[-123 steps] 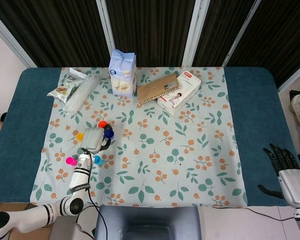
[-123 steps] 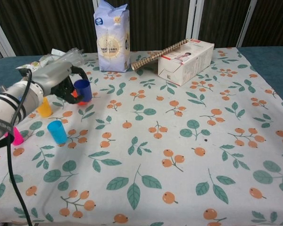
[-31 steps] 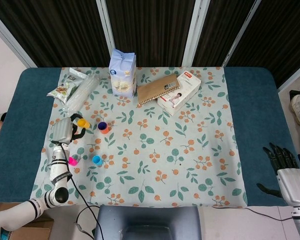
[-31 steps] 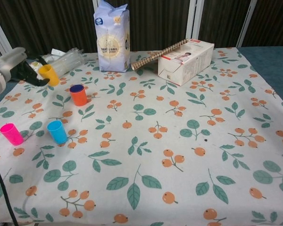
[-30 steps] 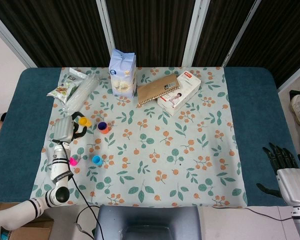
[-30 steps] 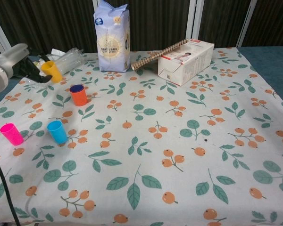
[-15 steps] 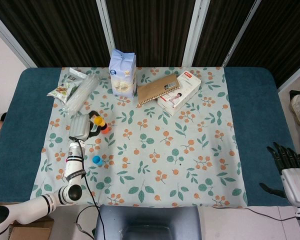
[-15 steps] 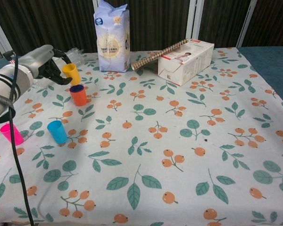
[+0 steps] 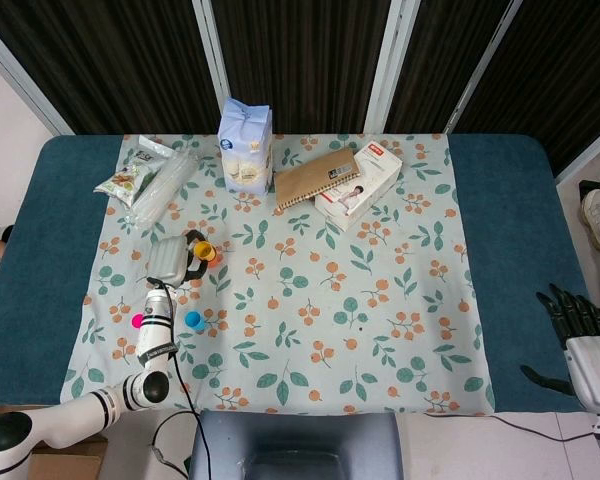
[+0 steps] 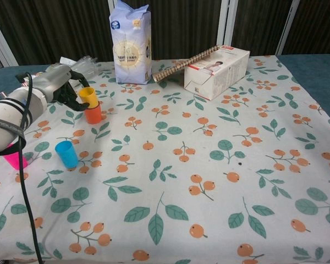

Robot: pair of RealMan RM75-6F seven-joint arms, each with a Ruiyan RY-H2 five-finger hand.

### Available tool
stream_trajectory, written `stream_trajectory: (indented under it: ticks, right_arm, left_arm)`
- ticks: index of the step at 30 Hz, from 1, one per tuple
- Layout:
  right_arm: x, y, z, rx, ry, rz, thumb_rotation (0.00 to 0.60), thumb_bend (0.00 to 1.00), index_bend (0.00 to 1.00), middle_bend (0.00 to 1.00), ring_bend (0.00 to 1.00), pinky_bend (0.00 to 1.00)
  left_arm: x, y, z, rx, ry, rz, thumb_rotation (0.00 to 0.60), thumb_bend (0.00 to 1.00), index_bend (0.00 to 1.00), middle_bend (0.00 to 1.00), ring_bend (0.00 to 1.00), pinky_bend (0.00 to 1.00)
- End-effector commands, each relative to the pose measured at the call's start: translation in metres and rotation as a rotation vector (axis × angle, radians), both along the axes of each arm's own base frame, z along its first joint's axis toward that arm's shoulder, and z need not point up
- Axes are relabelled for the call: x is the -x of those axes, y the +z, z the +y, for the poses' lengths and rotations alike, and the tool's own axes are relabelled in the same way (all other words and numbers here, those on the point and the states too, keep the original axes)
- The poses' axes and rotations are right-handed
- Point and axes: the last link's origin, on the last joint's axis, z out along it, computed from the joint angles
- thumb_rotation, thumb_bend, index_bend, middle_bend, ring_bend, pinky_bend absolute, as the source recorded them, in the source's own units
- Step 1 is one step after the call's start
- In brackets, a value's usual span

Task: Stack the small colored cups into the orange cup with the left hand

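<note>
Gripping a yellow cup [image 10: 88, 97] over the orange cup [image 10: 93, 114], left hand's [image 10: 59, 82] fingers hover above the floral tablecloth [image 10: 209, 181].

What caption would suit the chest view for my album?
Robot's left hand holds a yellow cup just above the orange cup, blue cup waiting nearby.

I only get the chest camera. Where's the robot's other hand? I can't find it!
Observer: The right hand is by the blue table's right edge, beyond the flowery cloth, fingers apart, holding nothing.
Operator: The arm partly hides the pink cup. Is it okay?
Observer: The small pink plastic cup stands left of the small blue plastic cup, not touching.
Operator: Is yellow lined up?
Observer: From above, the small yellow plastic cup in the left hand almost covers the orange plastic cup.
</note>
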Motion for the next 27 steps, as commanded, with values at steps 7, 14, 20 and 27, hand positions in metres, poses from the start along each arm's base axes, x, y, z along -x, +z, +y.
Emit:
stream_trajectory:
  ticks: [7, 14, 20, 27]
  right_arm:
    - [0.001, 0.000, -0.001, -0.004, -0.002, 0.000, 0.600, 0.13, 0.00, 0.00, 0.00, 0.00]
    - [-0.001, -0.003, 0.001, -0.013, 0.005, 0.008, 0.600, 0.13, 0.00, 0.00, 0.00, 0.00]
    - [-0.002, -0.004, 0.003, -0.016, 0.017, 0.007, 0.600, 0.13, 0.00, 0.00, 0.00, 0.00]
    - [-0.004, -0.009, 0.005, -0.040, 0.037, 0.008, 0.600, 0.13, 0.00, 0.00, 0.00, 0.00]
  left_arm:
    - [-0.010, 0.015, -0.015, 0.025, -0.076, -0.009, 0.600, 0.38, 0.00, 1.00, 1.00, 1.00]
    - [-0.019, 0.049, -0.078, 0.109, -0.184, -0.060, 0.600, 0.37, 0.01, 1.00, 1.00, 1.00]
    - [-0.007, 0.065, -0.134, 0.164, -0.217, -0.082, 0.600, 0.36, 0.09, 1.00, 1.00, 1.00]
    - [0.005, 0.046, -0.154, 0.245, -0.184, -0.072, 0.600, 0.36, 0.14, 1.00, 1.00, 1.00]
